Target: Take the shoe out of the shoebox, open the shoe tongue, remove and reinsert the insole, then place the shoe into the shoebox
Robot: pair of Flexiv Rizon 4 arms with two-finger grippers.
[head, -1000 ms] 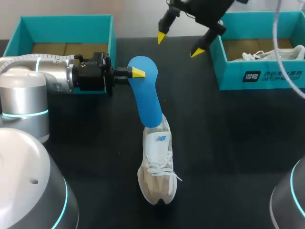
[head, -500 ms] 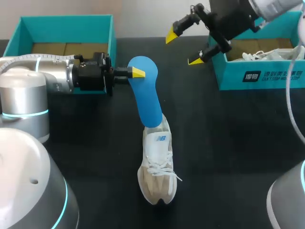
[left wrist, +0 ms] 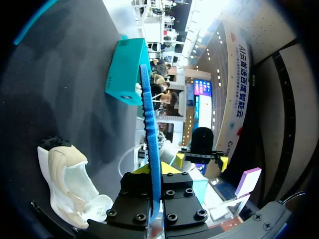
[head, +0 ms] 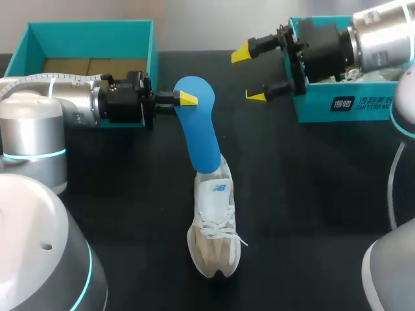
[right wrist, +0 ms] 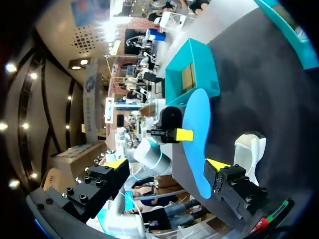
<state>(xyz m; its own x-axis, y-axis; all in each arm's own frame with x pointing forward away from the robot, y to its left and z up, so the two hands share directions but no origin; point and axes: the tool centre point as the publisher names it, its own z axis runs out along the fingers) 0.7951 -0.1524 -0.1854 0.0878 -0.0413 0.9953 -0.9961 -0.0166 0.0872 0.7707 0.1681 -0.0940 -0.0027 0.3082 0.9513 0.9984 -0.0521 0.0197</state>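
Smack in the middle of the desk, a bit toward the near edge, sits the shoe, white and beige, toe pointing at the near edge. The blue insole is all the way out of the shoe, held in the air above the desk.

The left claw comes in sideways from the left edge and is clenched on the insole's upper end. On its own wrist cam the insole runs edge-on straight out between the fingers, with the shoe off to one side.

The right claw hangs over the far right part of the desk, fingers spread wide and gripping nothing. It's just beside the end wall of the right shoebox, a teal one. The left shoebox, also teal, sits at the far left corner behind the left arm.
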